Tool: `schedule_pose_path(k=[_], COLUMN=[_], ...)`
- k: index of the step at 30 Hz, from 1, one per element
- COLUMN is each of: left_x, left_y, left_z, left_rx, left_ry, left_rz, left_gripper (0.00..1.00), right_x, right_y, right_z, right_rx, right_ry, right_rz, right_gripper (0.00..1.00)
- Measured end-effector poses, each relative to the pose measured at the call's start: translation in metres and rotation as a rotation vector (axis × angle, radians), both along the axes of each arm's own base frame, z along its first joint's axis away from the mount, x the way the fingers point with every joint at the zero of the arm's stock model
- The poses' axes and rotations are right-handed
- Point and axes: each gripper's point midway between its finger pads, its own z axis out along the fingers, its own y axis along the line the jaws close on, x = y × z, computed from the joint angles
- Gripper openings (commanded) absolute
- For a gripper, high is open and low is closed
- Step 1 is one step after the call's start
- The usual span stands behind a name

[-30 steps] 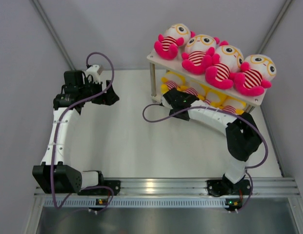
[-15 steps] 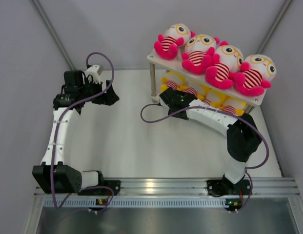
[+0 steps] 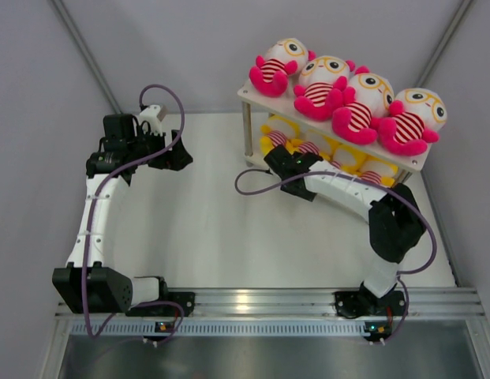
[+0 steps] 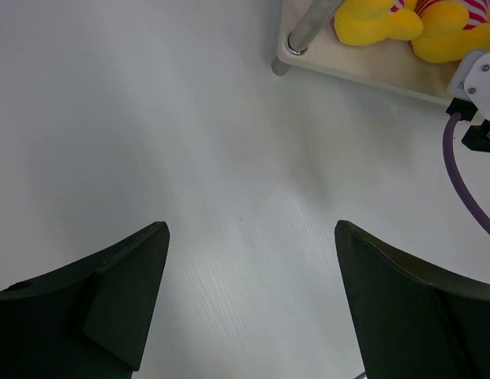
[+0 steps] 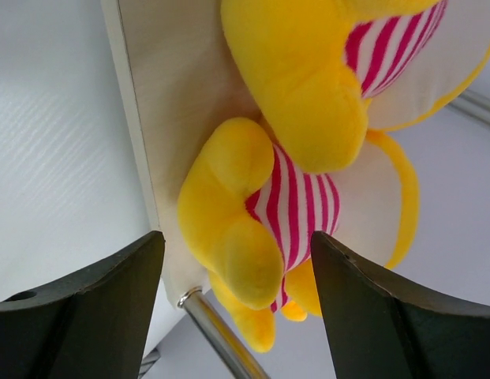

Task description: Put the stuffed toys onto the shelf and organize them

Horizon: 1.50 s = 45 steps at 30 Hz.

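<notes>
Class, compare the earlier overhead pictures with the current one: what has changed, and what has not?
The right gripper, open at the shelf's lower tier, edged left, then back right; its cable followed. Nothing was grasped or released. The left gripper, pink toys and yellow toys stayed put.

Ahead of the matt plastic right end effector (image 5: 237, 241), fuzzy plush stuffed toys (image 5: 292, 95) sit on a matt pale-wood shelf (image 5: 162, 118) with a glossy metal leg (image 5: 217, 332).
</notes>
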Motion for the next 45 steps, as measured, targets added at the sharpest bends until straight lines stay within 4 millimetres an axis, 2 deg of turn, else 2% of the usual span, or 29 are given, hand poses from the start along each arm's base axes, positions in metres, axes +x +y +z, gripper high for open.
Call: schedule_pose_path(k=[4,7,13,15,18,24,33,39,45], left_x=[0.0,0.0,-0.001,-0.001,-0.001,-0.003,-0.003,-0.003,-0.004], left_y=[0.0,0.0,-0.002,-0.002,-0.002,-0.003,-0.004,-0.004,-0.004], left_z=[0.0,0.0,0.001,0.001,0.002,0.004,0.004,0.004,0.004], left_rx=[-0.002,-0.002,-0.007,-0.007,-0.008,-0.013,-0.015,-0.016,-0.018], left_ry=[0.0,0.0,0.0,-0.001,-0.004,-0.009,-0.009,-0.009,-0.008], left_rz=[-0.002,-0.002,-0.008,-0.009,-0.011,-0.016,-0.019,-0.019,-0.022], left_gripper=[0.92,0.92,0.92,0.92,0.92,0.91,0.91,0.91,0.91], right_x=[-0.01,-0.017,-0.014,-0.009,-0.002,-0.006,0.001,0.001,0.002], right_y=[-0.013,-0.017,-0.011,-0.011,-0.015,-0.021,-0.025,-0.032,-0.033], right_z=[-0.008,-0.005,0.031,0.036,0.026,0.002,0.009,0.004,0.0], right_rx=[0.025,0.112,0.398,0.457,0.524,0.621,0.721,0.725,0.745], right_ry=[-0.014,-0.071,-0.313,-0.366,-0.408,-0.438,-0.574,-0.62,-0.642], right_rz=[-0.036,-0.054,-0.075,-0.095,-0.145,-0.247,-0.382,-0.459,-0.488], right_gripper=[0.76,0.77,0.76,0.75,0.73,0.65,0.54,0.41,0.07])
